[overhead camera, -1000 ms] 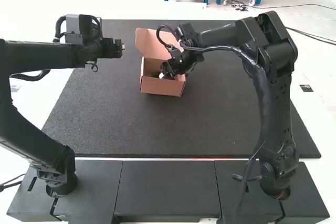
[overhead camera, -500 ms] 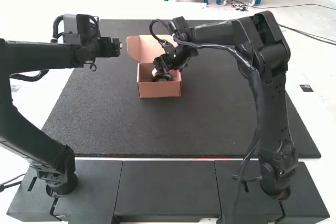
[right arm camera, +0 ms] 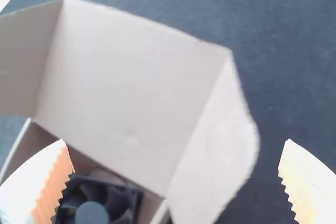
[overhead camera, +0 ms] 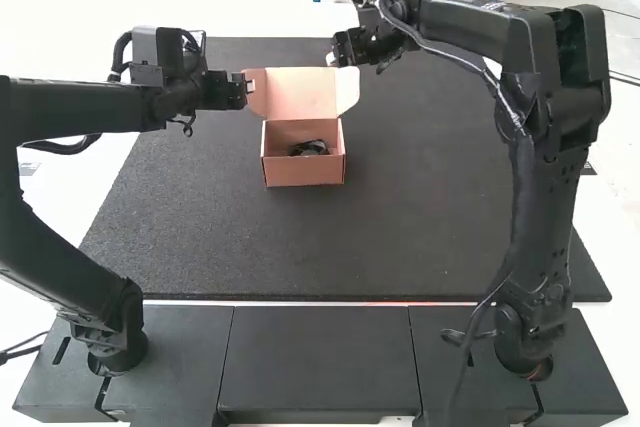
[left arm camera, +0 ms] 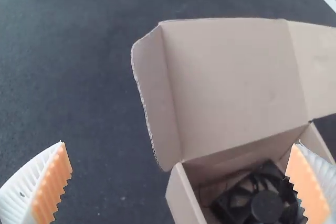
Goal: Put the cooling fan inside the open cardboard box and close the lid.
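The cardboard box (overhead camera: 303,165) sits on the black mat (overhead camera: 200,217). The cooling fan (left arm camera: 260,201) lies flat inside it. The lid (overhead camera: 300,95) stands upright from the box's back edge, side flaps spread. The left gripper (overhead camera: 240,90) hovers just beside the lid's left flap, fingers wide apart and empty. The right gripper (overhead camera: 345,49) hangs above the lid's right flap, fingers also wide apart, holding nothing.

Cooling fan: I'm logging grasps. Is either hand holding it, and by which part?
Nothing is held: the left hand and right hand are both open, and the cooling fan lies inside the box.
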You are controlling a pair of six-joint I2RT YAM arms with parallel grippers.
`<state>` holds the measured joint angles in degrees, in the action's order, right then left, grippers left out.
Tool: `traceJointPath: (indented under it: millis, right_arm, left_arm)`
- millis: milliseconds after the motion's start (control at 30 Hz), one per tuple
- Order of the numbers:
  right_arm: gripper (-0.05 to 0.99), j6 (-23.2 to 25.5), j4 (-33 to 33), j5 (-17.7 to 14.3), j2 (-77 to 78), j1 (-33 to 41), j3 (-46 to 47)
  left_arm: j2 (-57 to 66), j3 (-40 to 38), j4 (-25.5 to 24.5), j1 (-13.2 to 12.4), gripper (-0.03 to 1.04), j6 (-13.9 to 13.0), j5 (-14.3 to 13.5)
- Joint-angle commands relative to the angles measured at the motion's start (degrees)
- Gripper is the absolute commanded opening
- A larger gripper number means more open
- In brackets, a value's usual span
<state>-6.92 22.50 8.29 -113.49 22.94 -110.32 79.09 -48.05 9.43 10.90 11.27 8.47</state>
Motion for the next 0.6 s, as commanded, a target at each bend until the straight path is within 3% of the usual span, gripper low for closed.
traceJointPath:
  millis: [0,167,367,567]
  right_arm:
    - [0.91,-0.99,-1.23,-2.32,0.73,-2.02,2.92]
    - [0.91,-1.34,-5.71,-2.41,0.73,-2.46,7.67]
    - [0.91,-0.73,-14.77,-2.58,-0.15,-2.02,10.04]
    - [0.91,-0.73,-16.53,-2.58,-2.35,-2.20,8.55]
  left_arm:
    - [-1.04,0.59,1.82,0.00,0.97,0.95,1.20]
    - [0.45,0.24,4.19,-0.52,0.97,0.86,0.85]
    - [3.18,-1.34,6.04,-3.78,0.97,0.42,0.93]
    - [4.67,-2.22,6.39,-4.30,0.97,-0.19,1.37]
